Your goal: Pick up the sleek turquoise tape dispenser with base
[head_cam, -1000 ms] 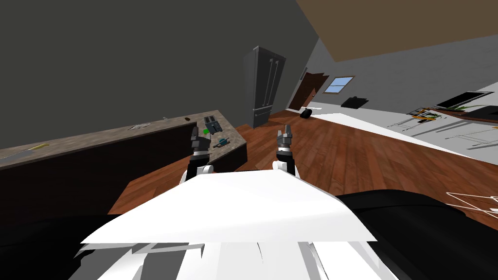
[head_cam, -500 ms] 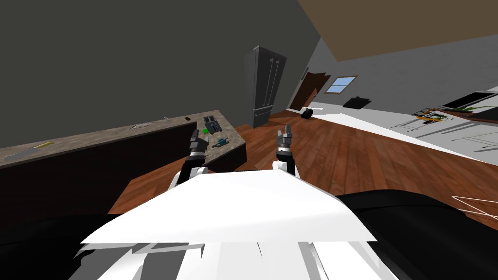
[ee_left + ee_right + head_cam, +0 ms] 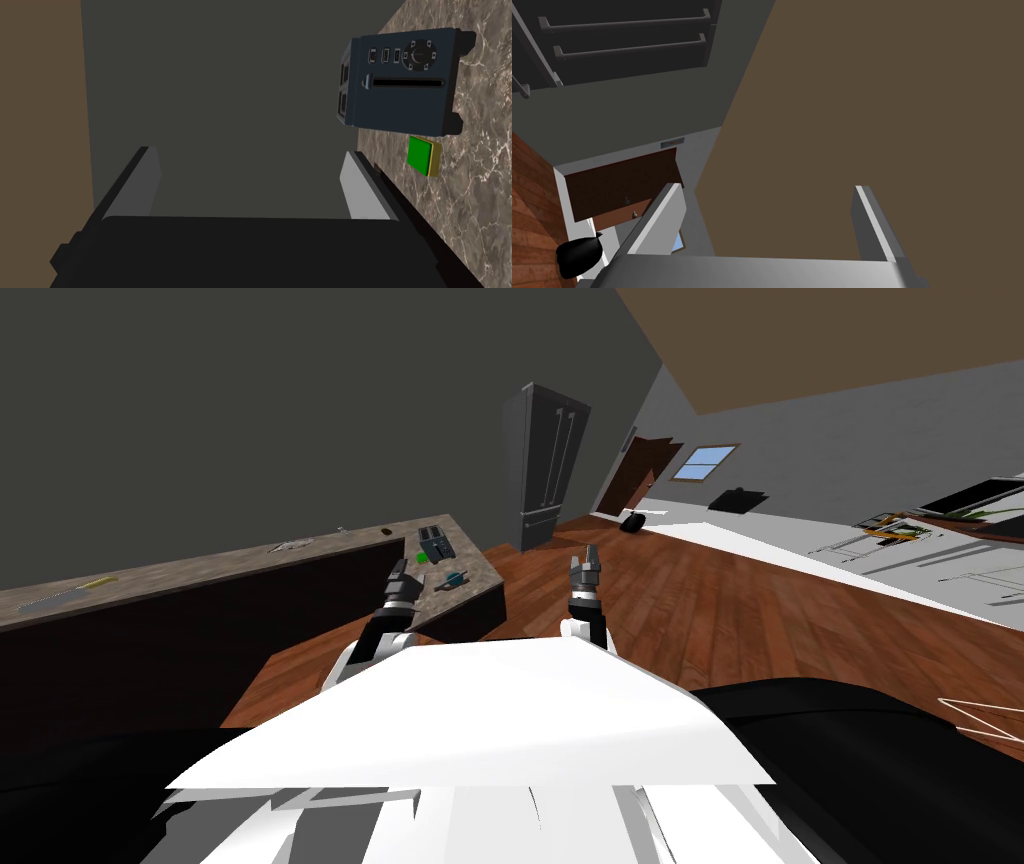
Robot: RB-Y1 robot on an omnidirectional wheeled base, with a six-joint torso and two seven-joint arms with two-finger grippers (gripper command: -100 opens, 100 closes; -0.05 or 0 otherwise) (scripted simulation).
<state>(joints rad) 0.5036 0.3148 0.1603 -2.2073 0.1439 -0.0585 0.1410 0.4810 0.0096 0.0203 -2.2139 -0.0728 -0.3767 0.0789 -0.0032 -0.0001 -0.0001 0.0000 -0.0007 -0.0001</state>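
The turquoise tape dispenser (image 3: pixel 455 580) lies small on the brown stone counter (image 3: pixel 250 563), near its right end. My left gripper (image 3: pixel 400 578) hangs open over the counter's front edge, a short way left of the dispenser. In the left wrist view its fingers (image 3: pixel 142 182) stand wide apart with nothing between them, beside a dark toaster (image 3: pixel 402 90) and a green and yellow block (image 3: pixel 424 156). My right gripper (image 3: pixel 586 560) is raised over the wooden floor, open and holding nothing, its fingers (image 3: pixel 667 215) spread.
The dark toaster (image 3: pixel 436 542) and green block (image 3: pixel 423 557) sit behind the dispenser. A yellow-handled knife (image 3: pixel 65 591) lies at the counter's far left. A grey fridge (image 3: pixel 545 463) stands beyond the counter's end. Wooden floor (image 3: pixel 700 608) stretches right toward white furniture (image 3: pixel 900 548).
My left arm has swung leftward and lower, taking its gripper a little farther left from the dispenser. The right arm has stayed put. The view has shifted slightly.
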